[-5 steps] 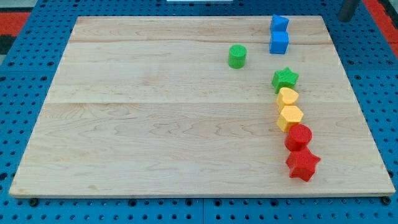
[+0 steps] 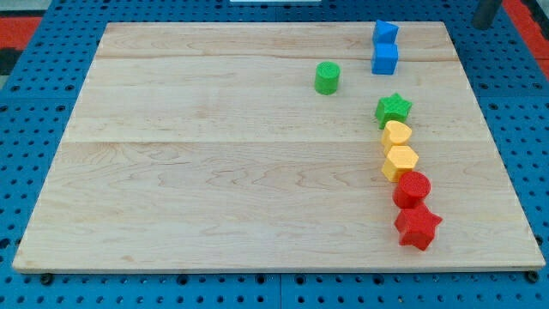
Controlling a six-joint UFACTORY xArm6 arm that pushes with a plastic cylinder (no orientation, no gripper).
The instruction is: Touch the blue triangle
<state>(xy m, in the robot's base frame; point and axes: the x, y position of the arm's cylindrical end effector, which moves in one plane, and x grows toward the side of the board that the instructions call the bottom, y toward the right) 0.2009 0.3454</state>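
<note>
The blue triangle (image 2: 385, 32) lies near the board's top edge at the view's upper right. A blue cube (image 2: 385, 59) sits just below it, touching or nearly so. My rod shows at the view's top right corner, with my tip (image 2: 485, 25) off the board, well to the right of the blue triangle and apart from every block.
A green cylinder (image 2: 327, 77) stands left of the blue cube. Down the right side run a green star (image 2: 394, 109), two yellow blocks (image 2: 396, 135) (image 2: 400, 161), a red cylinder (image 2: 412, 189) and a red star (image 2: 417, 227). The wooden board (image 2: 214, 172) rests on a blue pegboard.
My tip has barely moved at the top right corner. No block has moved.
</note>
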